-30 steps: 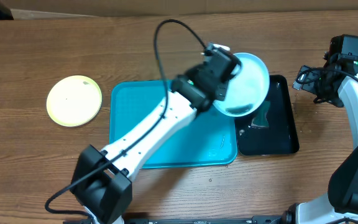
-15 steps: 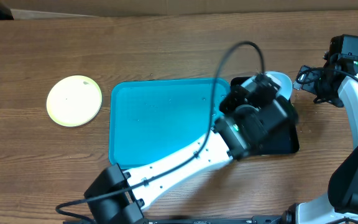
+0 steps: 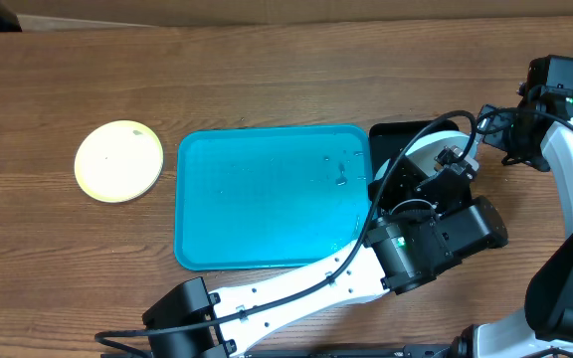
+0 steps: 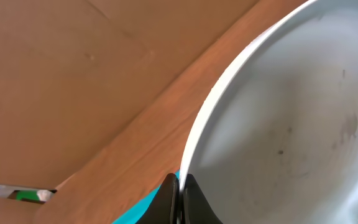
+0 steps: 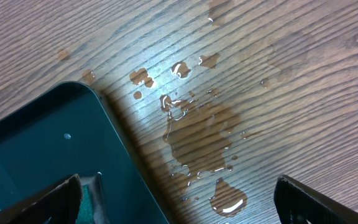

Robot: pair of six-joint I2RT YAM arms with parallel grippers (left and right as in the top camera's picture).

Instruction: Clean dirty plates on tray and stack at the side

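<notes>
Since the left arm swung right across the table over the last second, the left gripper (image 4: 179, 190) now hangs over the black tray (image 3: 398, 135) instead of the turquoise tray (image 3: 267, 254), its jaws pinched shut on the rim of 1 plate (image 4: 291, 112). That plate is tilted, and its pale face carries a few dark specks, so it looks unwashed. I judge the move to be a carry to the washing spot, with the scrub of this plate not yet begun. Next out, the turquoise tray holds no plates at all, only droplets (image 3: 338, 171) near its right edge, so nothing is left on it to collect. Just beside it, the black tray is mostly hidden under the arm and the plate; in the right wrist view a dark greenish patch shows in it, perhaps a sponge, though I cannot tell. A puddle (image 5: 204, 143) lies on the table (image 3: 267, 70) next to that tray. Farther off, the right gripper (image 5: 178, 182) hovers with its fingers spread wide and empty. Well apart on the left, the pale cream-yellow plate (image 3: 118, 160) rests flat on the wood, likely the start of the stack; only 2 plates show.
</notes>
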